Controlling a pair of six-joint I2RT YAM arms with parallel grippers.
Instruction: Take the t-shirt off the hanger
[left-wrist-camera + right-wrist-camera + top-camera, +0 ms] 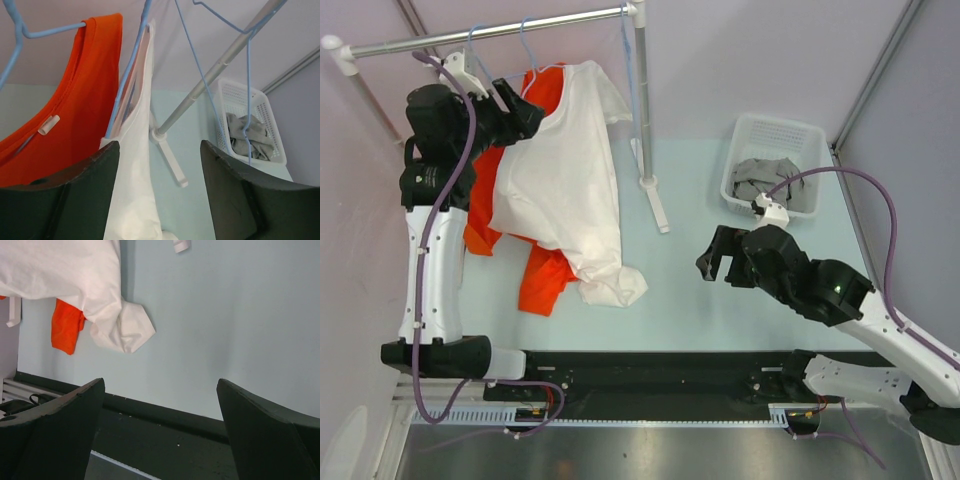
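A white t-shirt (565,170) hangs on a blue hanger (527,55) from the metal rail (490,33), its hem bunched on the table. An orange t-shirt (542,270) hangs behind it on another blue hanger. In the left wrist view the white shirt (135,185) and its hanger (126,82) sit between my open jaws, the orange shirt (75,100) to the left. My left gripper (525,118) is open at the white shirt's collar. My right gripper (712,262) is open and empty over the table, right of the shirts.
A white basket (775,165) with a grey garment (763,178) stands at the back right. The rack's upright pole (642,95) and foot (655,205) stand right of the shirts. A spare blue hanger (200,60) hangs on the rail.
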